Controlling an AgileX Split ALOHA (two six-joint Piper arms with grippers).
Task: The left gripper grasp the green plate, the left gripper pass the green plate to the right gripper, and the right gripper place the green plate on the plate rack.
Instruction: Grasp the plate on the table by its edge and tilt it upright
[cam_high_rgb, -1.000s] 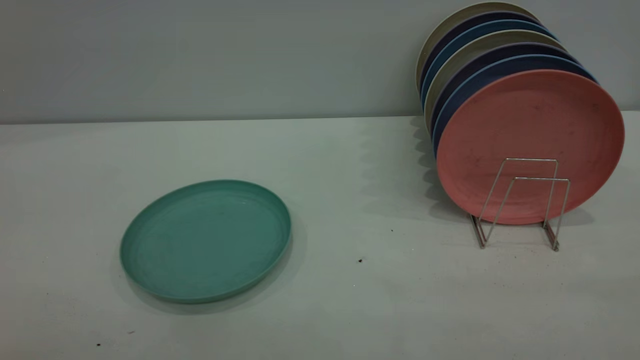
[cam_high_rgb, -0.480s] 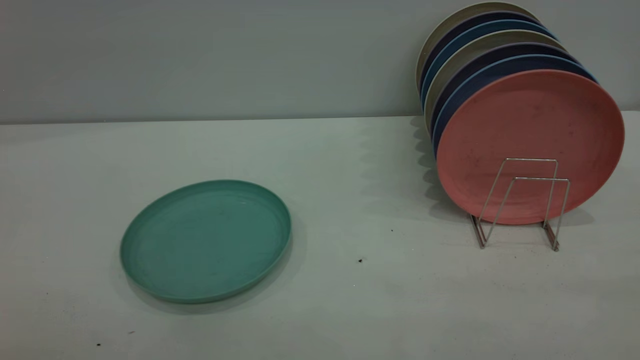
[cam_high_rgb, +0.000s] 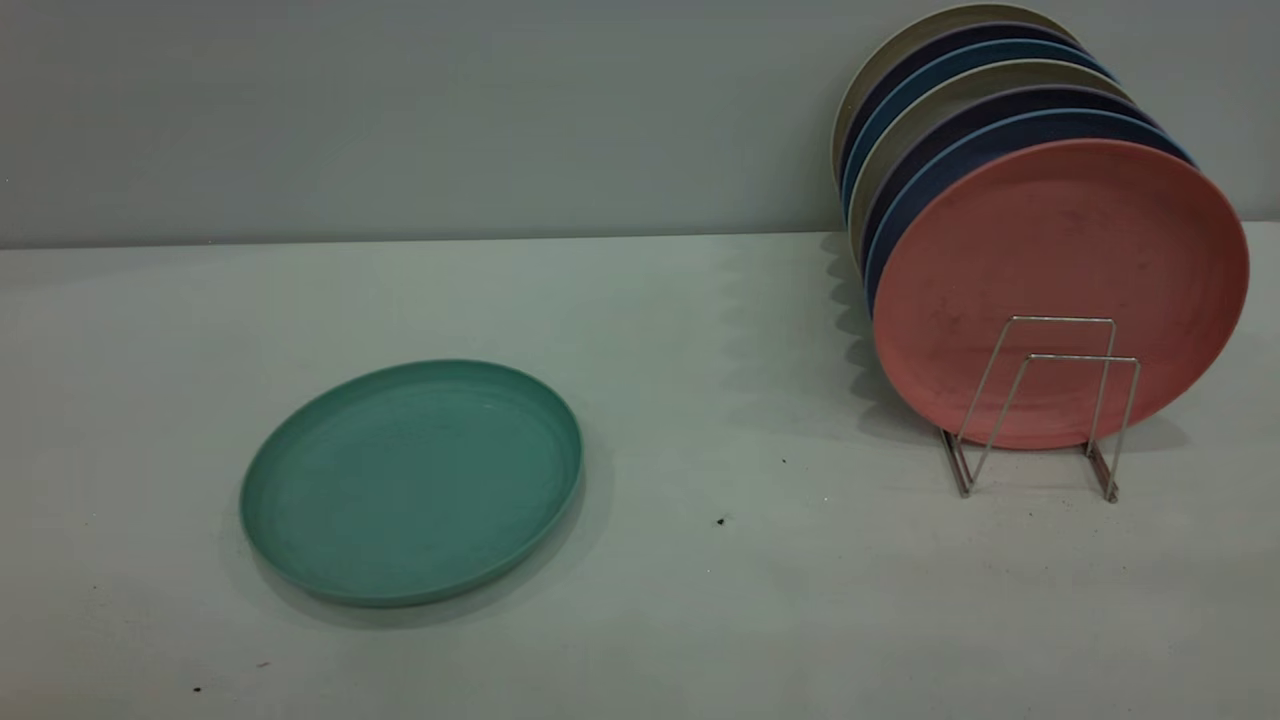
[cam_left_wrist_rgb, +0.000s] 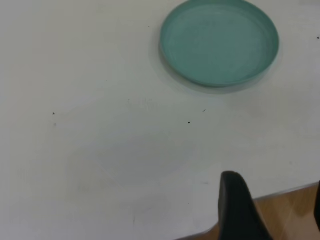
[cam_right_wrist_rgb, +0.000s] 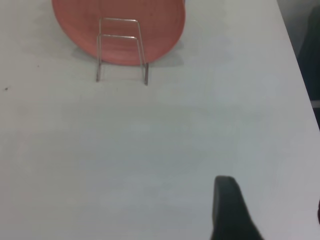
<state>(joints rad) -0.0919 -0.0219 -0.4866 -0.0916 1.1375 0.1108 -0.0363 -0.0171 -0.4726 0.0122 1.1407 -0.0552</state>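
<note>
The green plate (cam_high_rgb: 410, 482) lies flat on the white table at the front left, and also shows in the left wrist view (cam_left_wrist_rgb: 219, 42). The plate rack (cam_high_rgb: 1063, 320) stands at the right with its two front wire loops free, and also shows in the right wrist view (cam_right_wrist_rgb: 119, 36). Neither arm shows in the exterior view. My left gripper (cam_left_wrist_rgb: 272, 210) is open and empty, well back from the green plate, over the table's edge. My right gripper (cam_right_wrist_rgb: 272, 212) is open and empty, above bare table some way in front of the rack.
A salmon-pink plate (cam_high_rgb: 1060, 250) stands upright in the rack, with several blue and beige plates (cam_high_rgb: 960, 110) behind it. The table's edge and wooden floor (cam_left_wrist_rgb: 295, 205) lie under my left gripper. A dark object (cam_right_wrist_rgb: 312, 50) stands past the table's side edge.
</note>
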